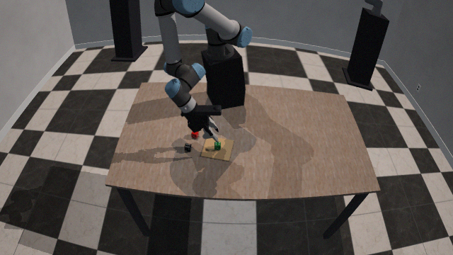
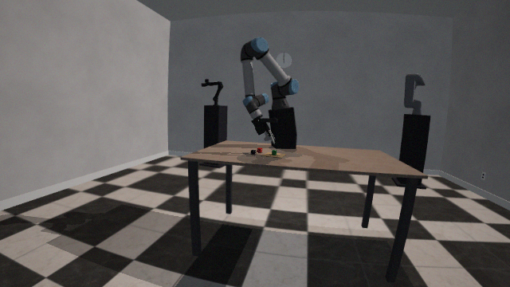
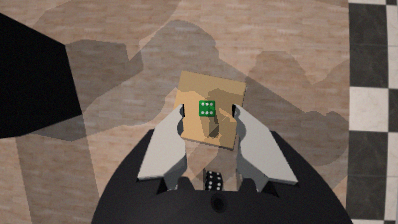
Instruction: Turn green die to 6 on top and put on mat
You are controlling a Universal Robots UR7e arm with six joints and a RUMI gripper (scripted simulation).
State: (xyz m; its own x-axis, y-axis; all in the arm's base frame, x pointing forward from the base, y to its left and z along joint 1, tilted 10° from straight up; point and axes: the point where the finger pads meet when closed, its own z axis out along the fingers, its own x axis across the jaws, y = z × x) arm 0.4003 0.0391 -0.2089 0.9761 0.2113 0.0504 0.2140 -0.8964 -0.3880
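The green die (image 3: 207,108) sits flat on the tan mat (image 3: 216,108), with six pips on top in the wrist view. It lies fully inside the mat's edges, as the top view also shows (image 1: 217,145) on the mat (image 1: 217,151). My gripper (image 3: 207,105) hangs above the mat, lifted clear of the die, with its fingers apart and nothing between them. In the top view the gripper (image 1: 209,132) is above and to the left of the die. The die also shows in the exterior view (image 2: 274,151).
A red die (image 1: 194,134) lies on the table just left of the mat. A black die (image 1: 187,147) lies further front left and shows in the wrist view (image 3: 213,180) below the fingers. The arm's black pedestal (image 1: 224,76) stands behind.
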